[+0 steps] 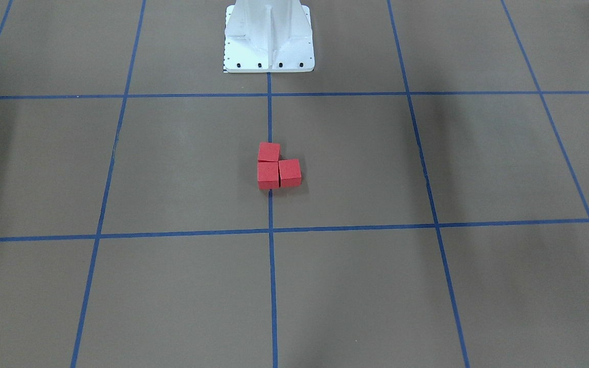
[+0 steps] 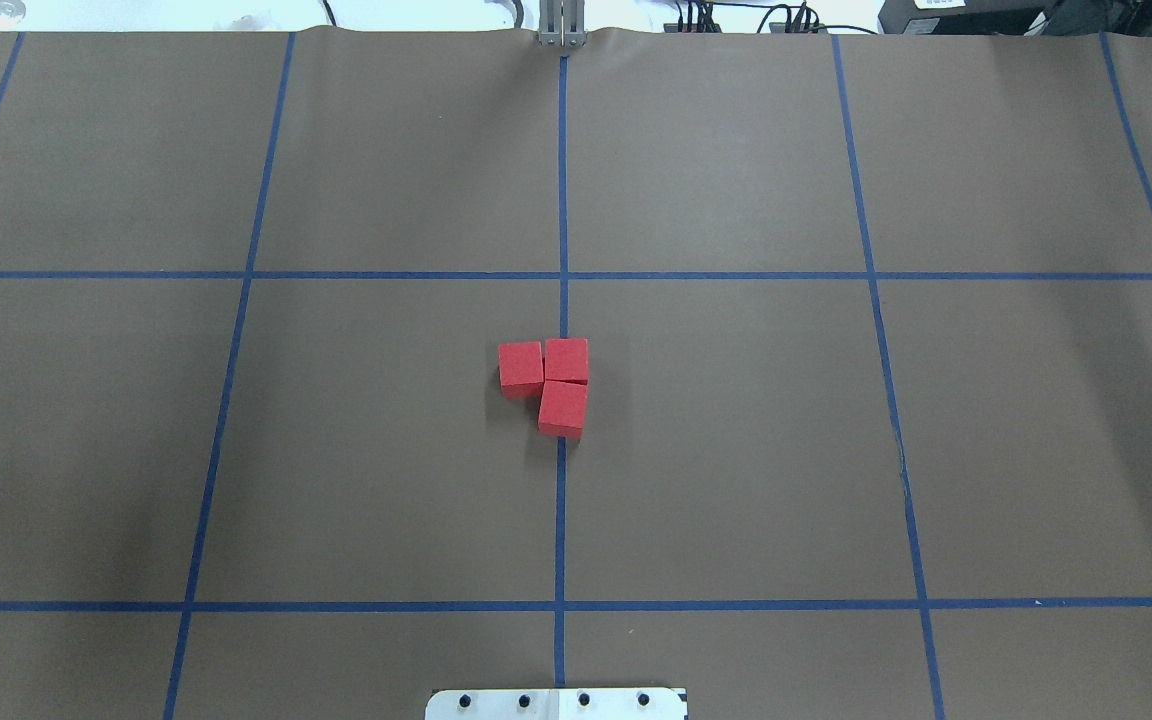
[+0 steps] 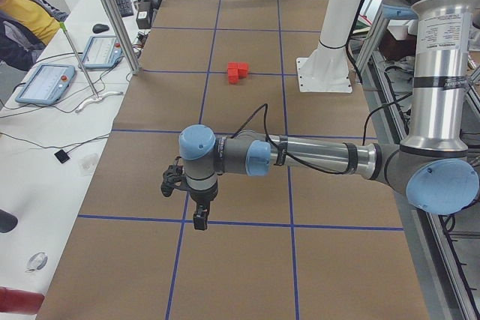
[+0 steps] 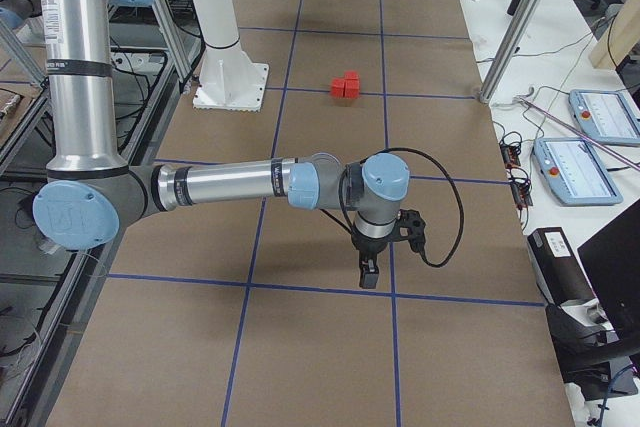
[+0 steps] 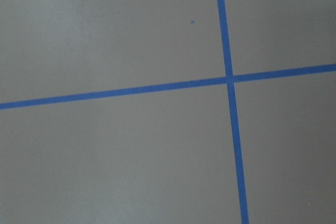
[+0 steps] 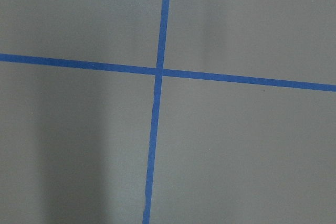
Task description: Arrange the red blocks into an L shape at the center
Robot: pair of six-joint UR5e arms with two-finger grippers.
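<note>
A: Logging block positions. Where are the red blocks (image 1: 268, 175) sitting?

B: All three are sitting at the center (image 2: 636, 400), touching one another in an L. The corner block (image 2: 566, 360) and the near block (image 2: 562, 410) are straddling the blue tape line (image 2: 562, 310). The side block (image 2: 521, 368) is lying against the corner block, on the robot's left of that line. The white robot base (image 2: 556, 703) is standing well apart from them.

A: Grippers?

B: The left gripper (image 3: 199, 220) is hanging fingers-down over a tape crossing toward the table's left end, well apart from the blocks. It is showing in the side view alone, so I cannot tell whether its fingers are parted or closed. The right gripper (image 4: 369, 274) is hanging the same way toward the right end. Same entry: cannot tell.

A: Wrist cameras?

B: Each is looking down on brown surface. The left one is showing a left-end tape crossing (image 5: 229, 79), the right one a right-end tape crossing (image 6: 159, 71).
</note>
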